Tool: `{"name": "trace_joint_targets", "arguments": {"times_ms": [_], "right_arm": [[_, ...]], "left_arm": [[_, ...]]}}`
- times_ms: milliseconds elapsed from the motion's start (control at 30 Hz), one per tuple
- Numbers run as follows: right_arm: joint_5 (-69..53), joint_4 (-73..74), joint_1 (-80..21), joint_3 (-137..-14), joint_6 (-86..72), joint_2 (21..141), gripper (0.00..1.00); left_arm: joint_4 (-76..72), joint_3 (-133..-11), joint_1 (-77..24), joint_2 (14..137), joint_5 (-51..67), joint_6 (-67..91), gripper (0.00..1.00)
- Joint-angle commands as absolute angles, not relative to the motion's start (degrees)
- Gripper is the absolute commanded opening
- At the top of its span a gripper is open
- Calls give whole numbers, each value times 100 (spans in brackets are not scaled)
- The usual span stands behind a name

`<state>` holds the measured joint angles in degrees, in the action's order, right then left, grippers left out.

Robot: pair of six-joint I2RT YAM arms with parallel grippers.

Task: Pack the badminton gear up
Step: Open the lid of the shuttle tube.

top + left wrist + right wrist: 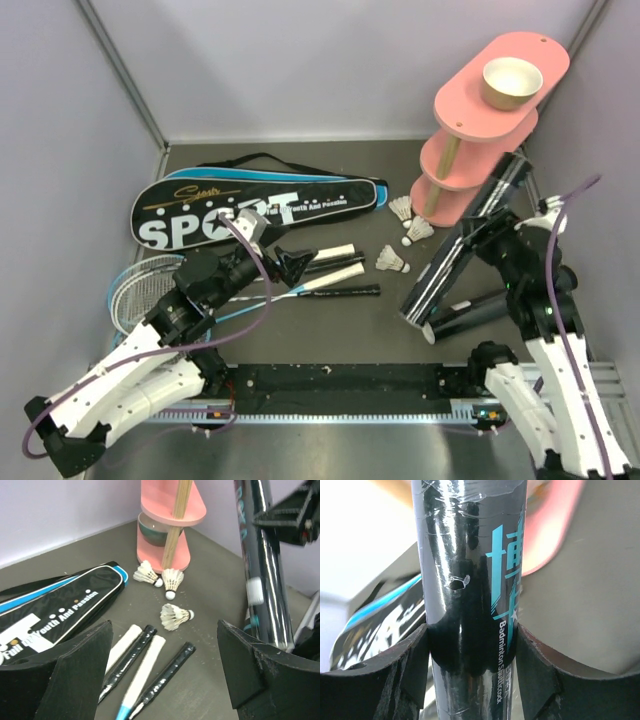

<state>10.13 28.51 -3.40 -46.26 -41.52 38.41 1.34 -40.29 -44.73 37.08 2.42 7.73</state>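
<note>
My right hand (472, 635): clamped on both sides of the black tube (470, 555), gripping it mid-length.
Tube: glossy black, teal lettering, tilted, its top end near the pink stand (155, 545).
My left hand (165, 630): spread wide, holding nothing, high over the racket handles (145, 667).
Shuttlecocks (172, 616): three white, lying on the worktop (215, 590) between handles and stand.

Racket bag (255, 205), upper left: black, blue band, white SPORT lettering, small white dots.
Tube (438, 275), right of centre: glossy black, cyan characters, white print.
Shuttlecocks (392, 262), centre: white feathers, white caps.
Rackets (335, 272): grips alternate white and black; one shaft light blue; heads blue-rimmed, lower left.
Stand (480, 120), upper right: pink tiers, pale wood post.
Bowl (511, 82): tan outside, cream inside.
Surface (330, 340): dark grey.
</note>
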Motion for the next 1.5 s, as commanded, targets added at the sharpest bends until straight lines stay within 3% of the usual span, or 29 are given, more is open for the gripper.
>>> {"name": "trace_joint_targets", "arguments": {"times_ms": [0,167,333,600,900,1033,1067,1133,1167,1267,1333,1467], "right_arm": [[510,2761,-1832,-4290,-3893,2832,24],[308,1505,-3417,-3955,-3789,2724,24],[-217,302,-4578,-4271,-2840,3952,26],[-1090,-1106,-4658,-4052,-2777,4658,28],[-607,-1678,-5176,-3955,-2883,4966,28],[-387,-1793,-5396,-3973,-2830,5150,30],[-326,-1732,-5405,-4034,-2874,5194,35],[233,-909,-5405,-4235,-2927,5317,47],[455,-488,-5405,-4567,-2944,5370,62],[1080,1306,-5405,-5235,-2517,5554,89],[1221,2348,-5370,-5649,-2269,5694,92],[627,2778,-5099,-6240,-1960,5669,98]], "left_arm": [[-26,-4516,-4474,3928,211,1720,89],[-219,-4684,-4421,4517,974,2539,95],[-746,-4772,-4246,5045,1687,3224,97],[-2082,-4333,-3850,5203,1951,4280,99],[-2995,-4307,-3850,5809,1846,4526,99],[-3286,-4359,-3780,6020,1994,4448,89],[-3305,-4368,-3744,6038,2091,4273,76],[-2991,-4464,-3621,5994,2232,3843,59],[-2779,-4517,-3578,5907,2206,3206,49],[-1849,-4579,-3428,5679,2434,1455,41],[-1408,-4571,-3419,5547,2688,672,36],[-1343,-4211,-3419,5099,3058,-115,31]]}}
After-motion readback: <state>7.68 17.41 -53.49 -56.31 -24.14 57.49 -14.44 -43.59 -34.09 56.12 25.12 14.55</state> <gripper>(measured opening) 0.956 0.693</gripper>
